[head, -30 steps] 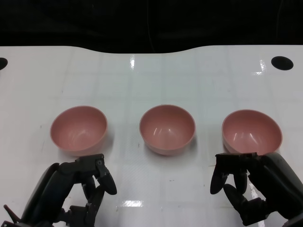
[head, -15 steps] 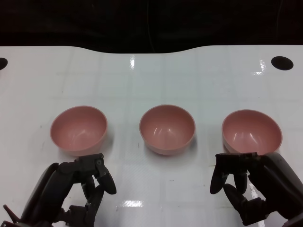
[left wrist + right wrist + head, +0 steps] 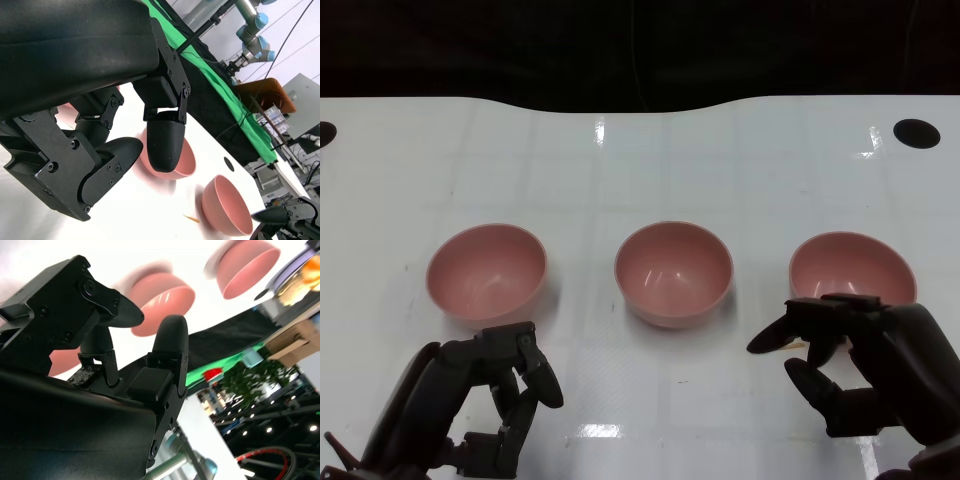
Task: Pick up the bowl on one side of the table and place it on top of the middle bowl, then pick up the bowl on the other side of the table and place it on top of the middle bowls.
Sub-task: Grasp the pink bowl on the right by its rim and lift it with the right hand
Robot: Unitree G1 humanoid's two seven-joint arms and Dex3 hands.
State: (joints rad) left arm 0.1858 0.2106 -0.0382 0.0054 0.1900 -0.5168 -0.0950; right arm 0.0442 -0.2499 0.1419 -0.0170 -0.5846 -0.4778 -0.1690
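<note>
Our right hand point(image 3: 845, 365) hovered empty, fingers apart, beside the upright right pink plastic bowl point(image 3: 852, 272); our left hand point(image 3: 485, 395) hovered empty, fingers nearly closed, by the left bowl.

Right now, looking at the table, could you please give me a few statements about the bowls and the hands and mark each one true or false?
1. Three pink bowls stand in a row: the left bowl, the middle bowl and the right bowl. True.
2. One bowl is already stacked on the middle bowl. False: each bowl sits alone on the white table.
3. The right hand holds nothing. True: its fingers are apart, just in front of the right bowl.
4. The left hand grips the left bowl. False: it holds nothing and is on the near side of that bowl.
5. The bowls are upside down. False: all open upward.
</note>
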